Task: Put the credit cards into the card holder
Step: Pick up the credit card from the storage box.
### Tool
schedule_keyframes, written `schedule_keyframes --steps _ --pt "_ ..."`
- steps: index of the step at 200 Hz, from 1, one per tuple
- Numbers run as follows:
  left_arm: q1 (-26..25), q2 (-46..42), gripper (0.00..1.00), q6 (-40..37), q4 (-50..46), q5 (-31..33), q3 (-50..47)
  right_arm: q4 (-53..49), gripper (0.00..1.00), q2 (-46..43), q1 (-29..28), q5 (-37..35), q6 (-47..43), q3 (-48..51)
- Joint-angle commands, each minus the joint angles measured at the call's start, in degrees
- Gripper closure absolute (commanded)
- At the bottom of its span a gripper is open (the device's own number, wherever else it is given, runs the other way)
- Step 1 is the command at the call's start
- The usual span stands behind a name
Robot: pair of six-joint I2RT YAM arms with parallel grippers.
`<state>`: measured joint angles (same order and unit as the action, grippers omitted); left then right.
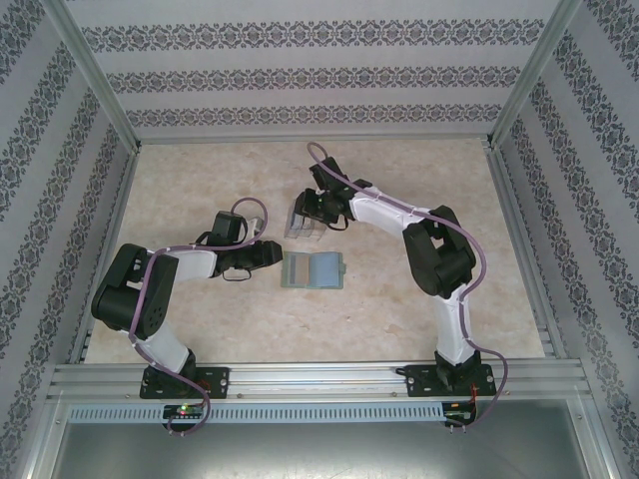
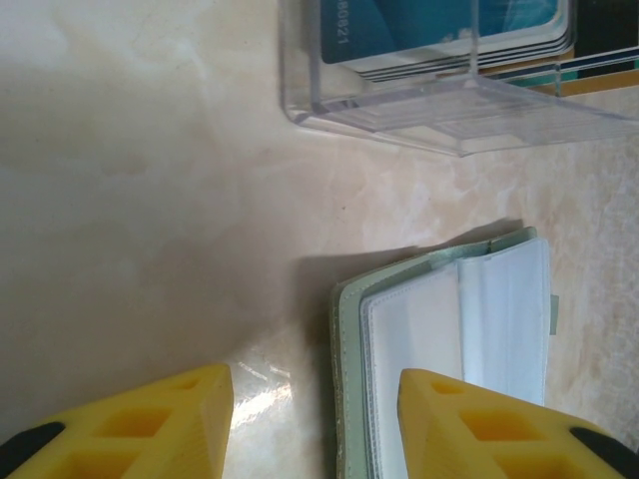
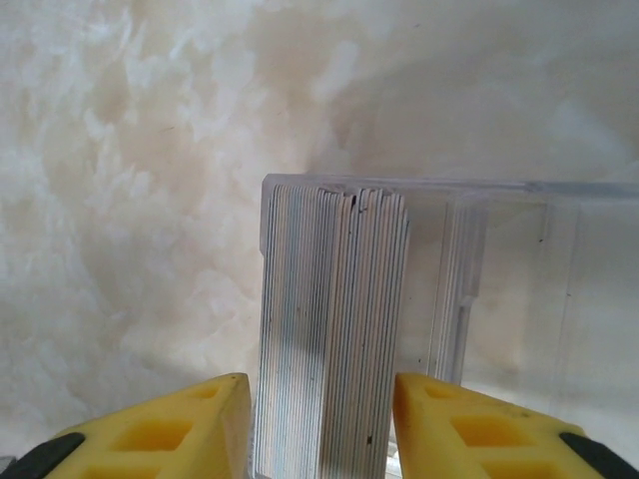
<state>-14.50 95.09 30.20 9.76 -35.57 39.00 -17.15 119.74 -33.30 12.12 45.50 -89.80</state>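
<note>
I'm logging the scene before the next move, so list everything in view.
credit cards: one stack, too many to count, pale edges and a teal-blue face, standing in the clear rack
clear rack: one, transparent plastic, on the table beyond the card holder
card holder: one, grey-green with light blue pockets, lying open mid-table
table: one, beige marble pattern, under everything
walls: three, grey-and-white patterned, around the table
left gripper: one, yellow fingers, open, one finger over the card holder's edge
right gripper: one, yellow fingers, either side of the card stack; grip unclear
</note>
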Motion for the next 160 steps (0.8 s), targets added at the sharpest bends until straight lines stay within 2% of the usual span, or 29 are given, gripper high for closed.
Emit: schedule_keyframes --steps 1,27,99,117,160 --pt "0.4 0.7 0.53 -1.0 -0.2 0.6 0.0 4.2 0.6 -2.7 0.4 3.3 -0.6 2.1" --pt "0.4 1.0 0.53 -0.6 0.6 -0.4 -0.2 4.9 0.64 -3.4 0.8 3.5 -0.9 3.0" --pt "0.4 1.8 0.53 -0.7 0.5 -0.7 0.3 8.7 0.63 -5.6 2.0 6.1 1.3 6.4" --pt "0.4 1.9 0.53 -0.6 0.9 -0.7 0.2 7.1 0.64 -5.3 2.3 6.2 1.4 5.3" --pt "0.4 1.3 0.53 -0.8 0.5 -0.7 0.2 5.7 0.77 -5.7 2.7 5.6 1.5 5.4"
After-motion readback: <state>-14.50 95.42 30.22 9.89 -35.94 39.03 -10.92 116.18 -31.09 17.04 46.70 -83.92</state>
